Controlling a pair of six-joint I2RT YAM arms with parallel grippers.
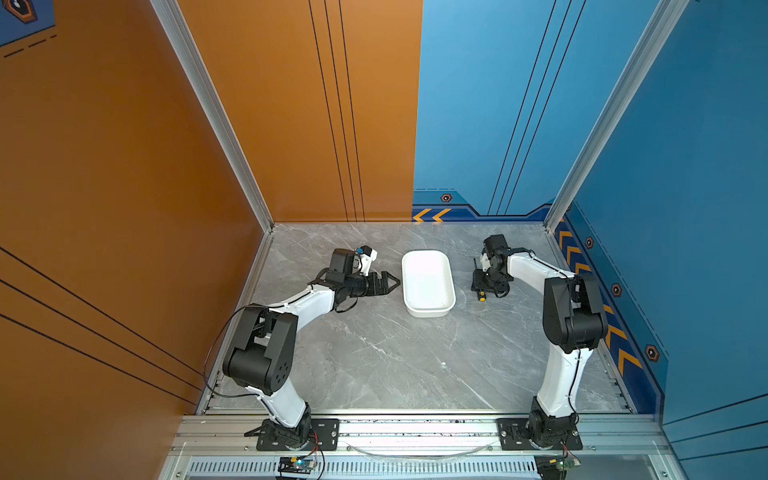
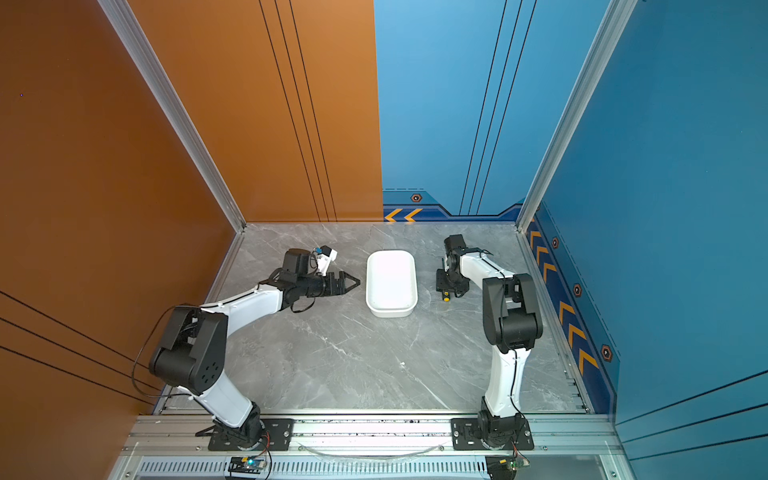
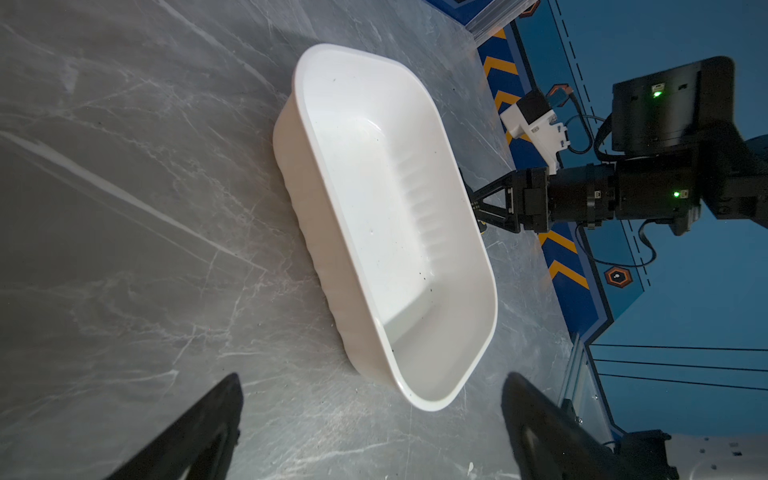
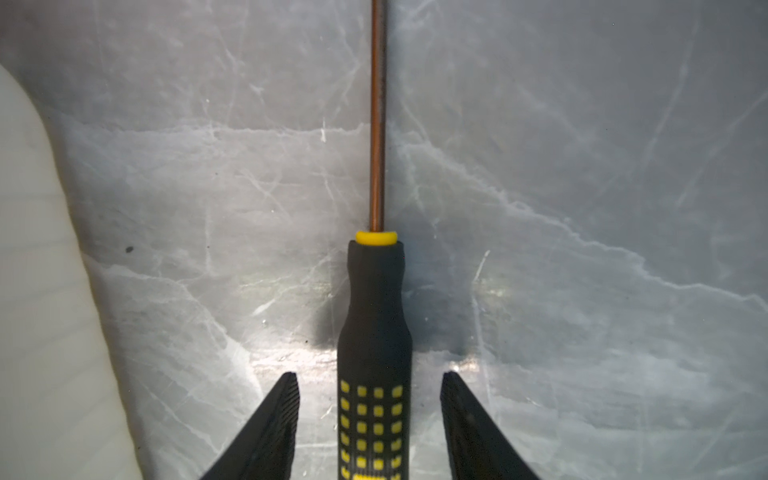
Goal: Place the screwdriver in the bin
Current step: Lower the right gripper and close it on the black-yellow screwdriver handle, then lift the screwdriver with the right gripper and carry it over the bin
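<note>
Right hand fingers apart, straddling the screwdriver handle at lower centre without contact; left hand apart beside the bin

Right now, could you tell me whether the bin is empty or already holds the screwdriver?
Empty. The bin shows only a bare white floor, and the screwdriver lies flat on the table beside it.

On the grey marble table there are one white bin, one screwdriver, and two robot arms, each with one gripper: left gripper, right gripper.
</note>
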